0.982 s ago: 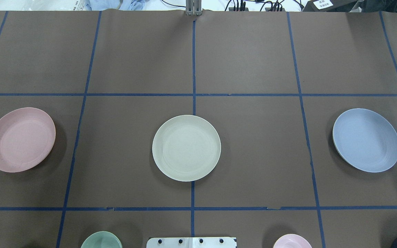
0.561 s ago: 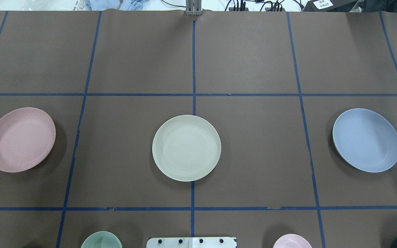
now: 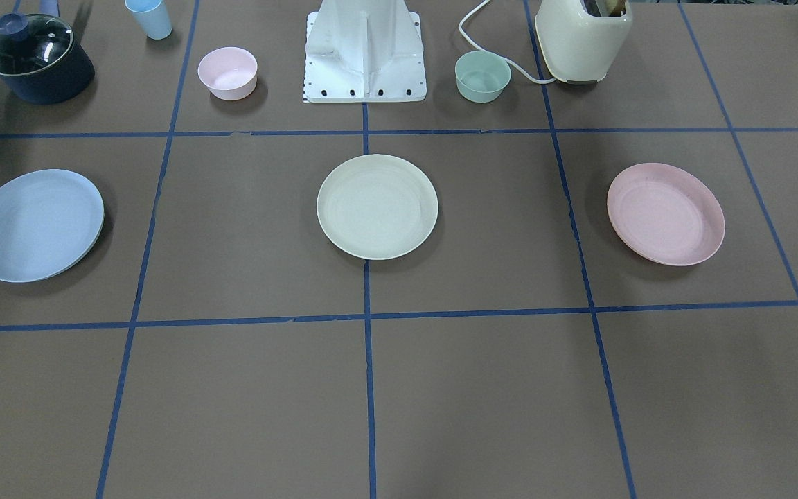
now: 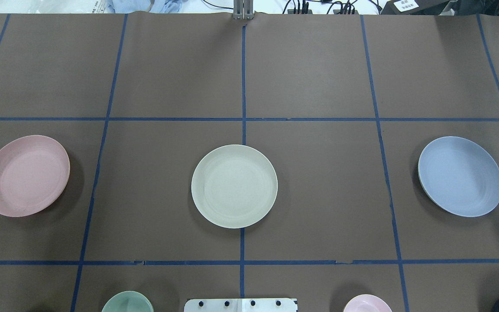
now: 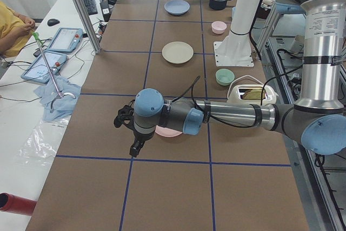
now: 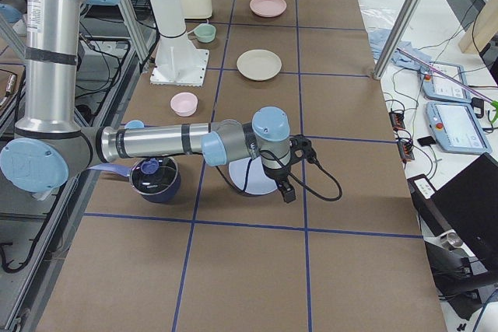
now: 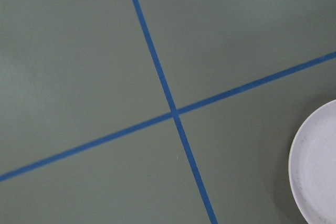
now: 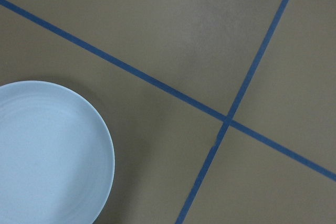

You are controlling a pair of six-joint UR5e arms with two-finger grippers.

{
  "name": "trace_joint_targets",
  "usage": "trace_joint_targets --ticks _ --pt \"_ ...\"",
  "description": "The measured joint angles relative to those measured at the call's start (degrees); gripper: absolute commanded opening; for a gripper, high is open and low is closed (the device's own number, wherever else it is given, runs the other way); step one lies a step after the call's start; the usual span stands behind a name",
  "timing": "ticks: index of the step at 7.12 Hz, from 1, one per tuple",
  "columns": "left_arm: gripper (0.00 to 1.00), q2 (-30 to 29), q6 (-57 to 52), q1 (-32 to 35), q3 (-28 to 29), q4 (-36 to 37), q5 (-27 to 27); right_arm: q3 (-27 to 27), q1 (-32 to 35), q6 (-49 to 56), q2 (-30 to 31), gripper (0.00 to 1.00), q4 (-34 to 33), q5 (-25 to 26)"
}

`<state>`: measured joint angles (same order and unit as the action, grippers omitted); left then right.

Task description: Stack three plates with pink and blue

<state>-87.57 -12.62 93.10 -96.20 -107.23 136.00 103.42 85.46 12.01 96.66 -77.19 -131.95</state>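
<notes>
Matte and rigid-looking, 3 shallow plates lie flat in 1 row across the brown paper-covered table (image 4: 319, 195), well apart and none stacked: 1 pink plate (image 4: 25, 175) on the robot's left, 1 cream-white plate (image 4: 234, 186) at the centre, and 1 blue plate (image 4: 460, 176) on its right.

They look light and stiff, probably not brittle, though the smooth surface may slip between 2 fingers. Lying flat, each seems to offer only its raised rim, so the likely hold is 1 finger inside the lip and 1 under the outer edge.

Both arms reach well above the table. The left gripper (image 5: 135, 149) hangs just beside the pink plate and the right gripper (image 6: 286, 192) just beside the blue plate. Neither touches a plate, and from the side views alone it cannot be told how far the jaws of either are spread.

Near the robot's base stand 2 small bowls, 1 pink bowl (image 3: 227, 72) and 1 mint-green bowl (image 3: 483, 75), plus 1 lidded pot (image 3: 35, 59), 1 blue cup (image 3: 149, 18) and 1 cream toaster (image 3: 582, 40).
</notes>
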Motion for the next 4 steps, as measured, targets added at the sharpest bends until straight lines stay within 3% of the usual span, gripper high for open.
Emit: trace_joint_targets --ticks 1,4 --pt "1.0 -0.5 0.4 0.0 0.8 -7.6 0.0 -0.3 0.0 -0.7 -1.0 1.0 2.4 0.0" --pt "1.0 -3.3 3.9 -0.8 7.4 -21.1 0.6 -1.6 -0.4 -10.1 -5.1 1.0 4.2 -1.5"
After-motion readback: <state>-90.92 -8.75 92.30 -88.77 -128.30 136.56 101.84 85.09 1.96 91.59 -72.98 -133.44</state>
